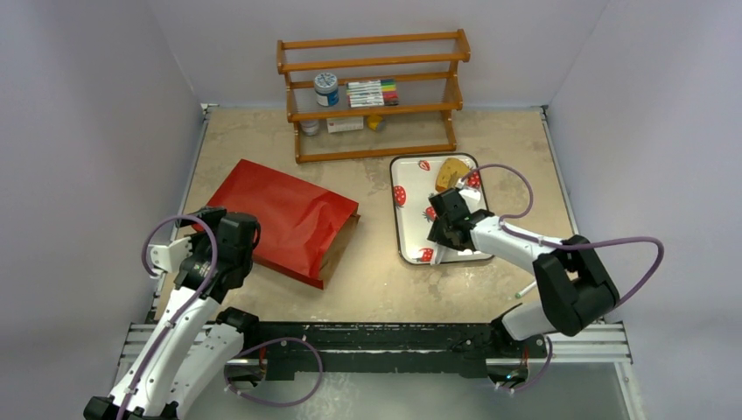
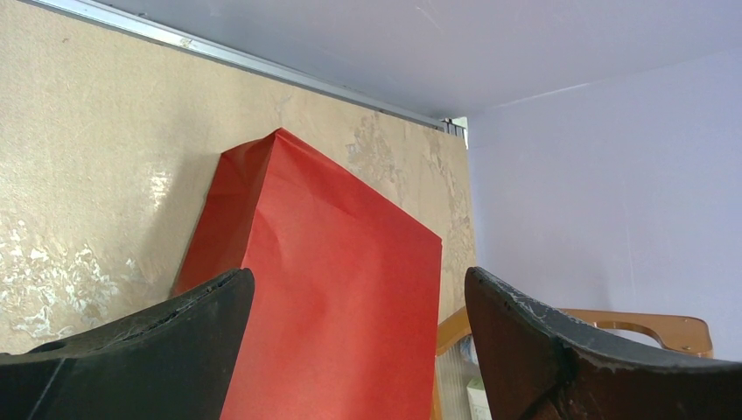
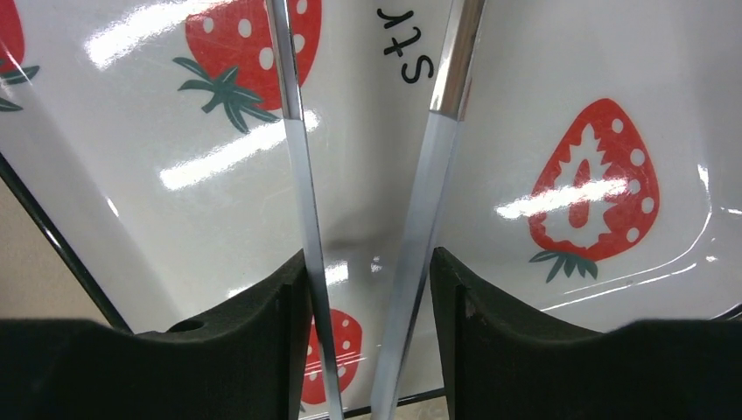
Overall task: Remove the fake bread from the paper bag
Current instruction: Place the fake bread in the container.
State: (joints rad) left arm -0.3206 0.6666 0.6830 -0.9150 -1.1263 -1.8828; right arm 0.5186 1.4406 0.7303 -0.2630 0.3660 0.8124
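The red paper bag (image 1: 284, 219) (image 2: 350, 289) lies on its side left of centre, its brown open mouth facing the tray. The fake bread (image 1: 452, 172) rests on the far end of the strawberry-print tray (image 1: 407, 236) (image 3: 131, 184), outside the bag. My right gripper (image 1: 442, 226) (image 3: 367, 262) hovers over the tray, its pads pressed against the two arms of metal tongs (image 3: 293, 131), which stand spread apart with nothing between them. My left gripper (image 1: 229, 241) (image 2: 359, 280) is open at the bag's near left edge, holding nothing.
A wooden rack (image 1: 376, 96) stands at the back with a jar (image 1: 325, 88) and markers (image 1: 372, 92) on its shelves. A small white stick (image 1: 525, 290) lies by the right arm's base. Grey walls close in both sides.
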